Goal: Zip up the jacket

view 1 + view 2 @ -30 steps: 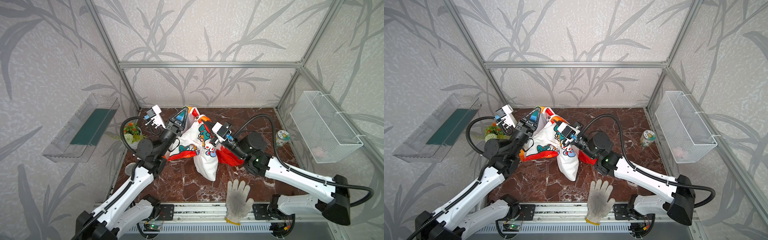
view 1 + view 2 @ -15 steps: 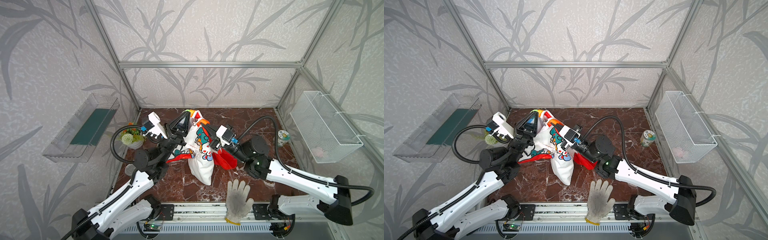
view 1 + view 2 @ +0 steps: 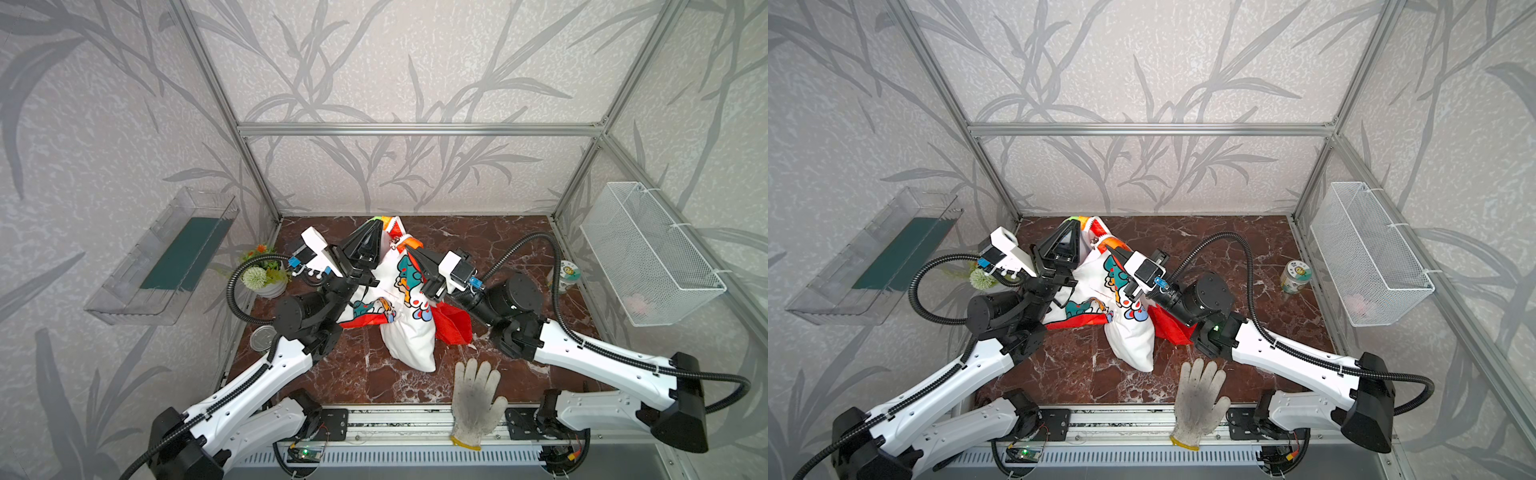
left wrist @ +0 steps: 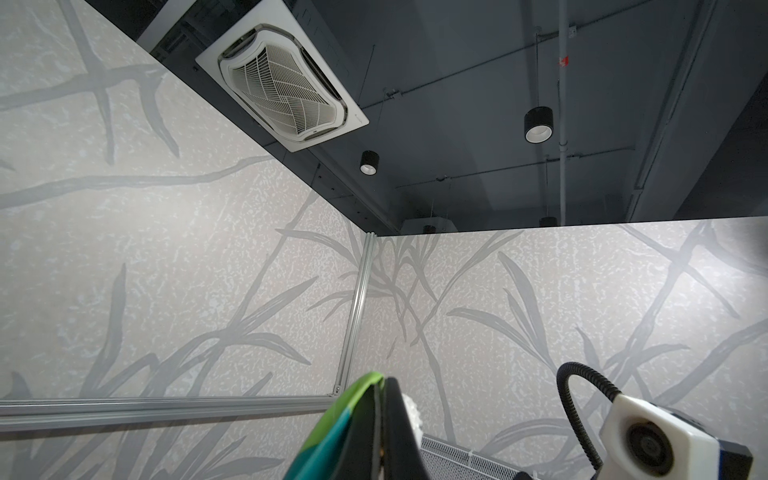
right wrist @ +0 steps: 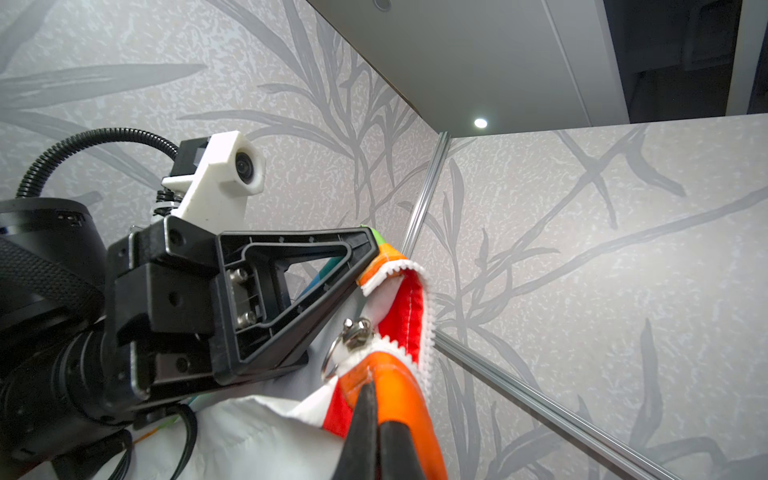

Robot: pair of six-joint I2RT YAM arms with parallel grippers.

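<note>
The jacket (image 3: 409, 332) hangs in the air between both arms, its white cartoon panels facing up and its red parts trailing to the floor in both top views (image 3: 1129, 336). My left gripper (image 3: 376, 222) is shut on its green and teal top edge (image 4: 340, 415). My right gripper (image 3: 407, 248) is shut on the orange edge (image 5: 399, 399) just below the metal zipper slider (image 5: 357, 332) and its ring pull (image 5: 330, 361). White zipper teeth (image 5: 430, 316) run open above the slider. The left gripper (image 5: 374, 241) pinches the fabric's top corner close by.
A dirty white knit glove (image 3: 473, 399) lies at the front edge. A jar (image 3: 565, 276) stands at the right, below a white wire basket (image 3: 648, 253) on the right wall. A flower pot (image 3: 264, 276) and a round lid (image 3: 262, 338) sit at the left, under a clear wall tray (image 3: 166, 257).
Both arms have shifted a little while keeping their grips. The jacket now hangs in a longer, narrower fold, with its lower end nearer the front.
</note>
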